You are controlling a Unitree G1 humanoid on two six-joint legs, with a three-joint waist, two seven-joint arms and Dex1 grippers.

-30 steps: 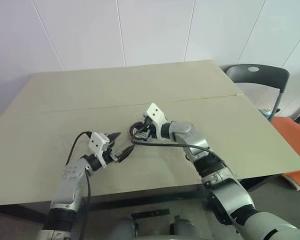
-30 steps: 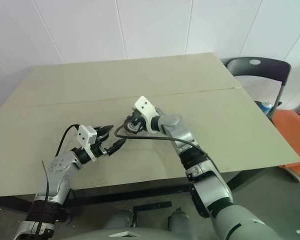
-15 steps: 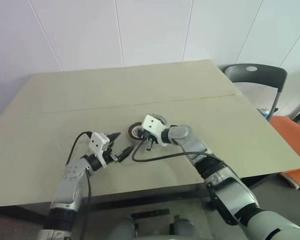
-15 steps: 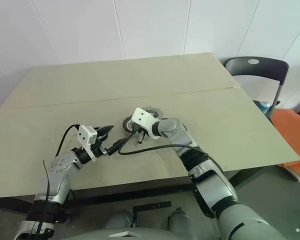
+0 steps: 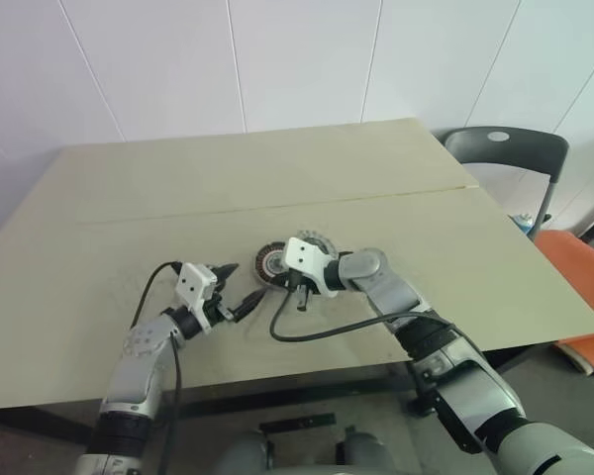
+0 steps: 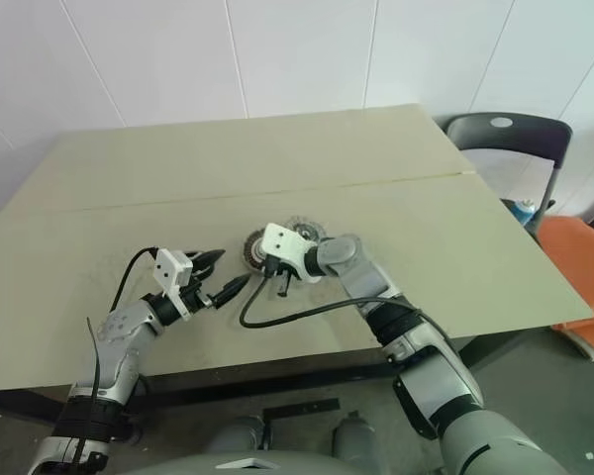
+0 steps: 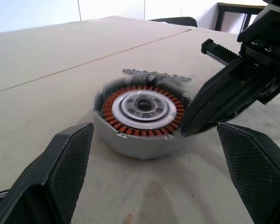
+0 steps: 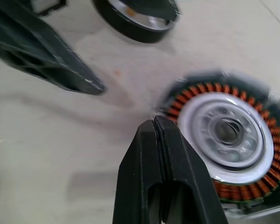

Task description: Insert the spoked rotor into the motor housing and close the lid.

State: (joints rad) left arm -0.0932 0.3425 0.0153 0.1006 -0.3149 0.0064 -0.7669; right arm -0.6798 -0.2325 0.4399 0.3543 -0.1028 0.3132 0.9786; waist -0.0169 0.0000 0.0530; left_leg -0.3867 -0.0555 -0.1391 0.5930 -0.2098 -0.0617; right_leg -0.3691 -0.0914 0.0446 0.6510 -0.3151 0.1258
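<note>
My right wrist view shows my right gripper [image 8: 155, 122] pressed together at the motor housing [image 8: 228, 140] rim. It lies flat on the table [image 5: 475, 237], windings facing up, just ahead of my spread left gripper [image 7: 154, 161] fingers.

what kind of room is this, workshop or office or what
Probably a plain test room or lab rather than a fitted workshop. A bare beige table stands against a white panelled wall, a dark chair sits at its far corner, and the only work pieces are motor parts.
</note>
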